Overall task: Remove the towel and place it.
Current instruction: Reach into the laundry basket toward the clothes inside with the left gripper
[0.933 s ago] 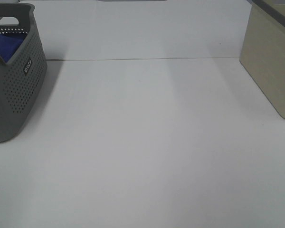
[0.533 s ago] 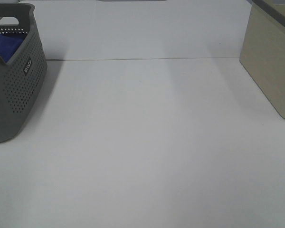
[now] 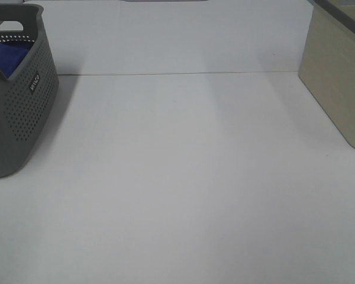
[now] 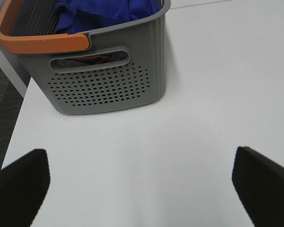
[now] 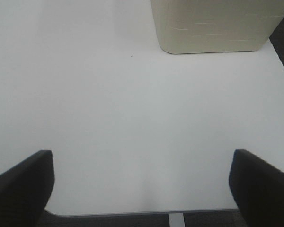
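The royal-blue towel [image 3: 6, 56] lies crumpled inside the grey perforated basket [image 3: 21, 112] at the table's left edge; the left wrist view also shows the towel [image 4: 102, 12] bunched behind the basket's orange handle [image 4: 40, 42]. My left gripper [image 4: 142, 189] hovers open over bare table a short way in front of the basket [image 4: 109, 85], nothing between its black fingers [image 4: 19, 184]. Over the white table near its edge, my right gripper [image 5: 142, 189] is open and empty. Neither gripper shows in the exterior high view.
A beige bin [image 3: 337, 77] stands at the right side of the white table [image 3: 183, 177]; the right wrist view shows that bin [image 5: 213, 26] ahead of the gripper. A seam [image 3: 177, 73] runs across the far table.
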Available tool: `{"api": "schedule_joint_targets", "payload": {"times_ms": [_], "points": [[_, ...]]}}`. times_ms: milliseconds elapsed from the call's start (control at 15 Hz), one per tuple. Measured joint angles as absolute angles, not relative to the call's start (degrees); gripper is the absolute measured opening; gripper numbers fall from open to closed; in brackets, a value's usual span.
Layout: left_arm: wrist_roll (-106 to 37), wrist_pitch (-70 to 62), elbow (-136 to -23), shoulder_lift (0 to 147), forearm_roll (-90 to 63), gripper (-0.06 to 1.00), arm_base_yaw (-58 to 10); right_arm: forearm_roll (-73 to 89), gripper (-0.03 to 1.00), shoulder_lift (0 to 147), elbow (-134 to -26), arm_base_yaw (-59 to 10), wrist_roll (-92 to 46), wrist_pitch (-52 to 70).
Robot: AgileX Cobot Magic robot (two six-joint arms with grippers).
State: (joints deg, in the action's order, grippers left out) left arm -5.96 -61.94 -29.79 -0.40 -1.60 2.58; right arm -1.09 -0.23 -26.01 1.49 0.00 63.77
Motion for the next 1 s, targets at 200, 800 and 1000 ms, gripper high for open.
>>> {"api": "schedule_joint_targets", "payload": {"times_ms": [200, 800, 1000], "points": [[-6.0, -61.9, -29.8, -0.4, -1.6, 0.99, 2.6, -1.1, 0.97, -0.2, -26.0, 1.5, 0.0, 63.8], [-6.0, -61.9, -29.8, -0.4, -1.6, 0.99, 2.6, -1.1, 0.97, -0.2, -26.0, 1.5, 0.0, 63.8], [-6.0, -61.9, -29.8, -0.4, -1.6, 0.99, 2.6, -1.1, 0.97, -0.2, -26.0, 1.5, 0.0, 63.8]]}}
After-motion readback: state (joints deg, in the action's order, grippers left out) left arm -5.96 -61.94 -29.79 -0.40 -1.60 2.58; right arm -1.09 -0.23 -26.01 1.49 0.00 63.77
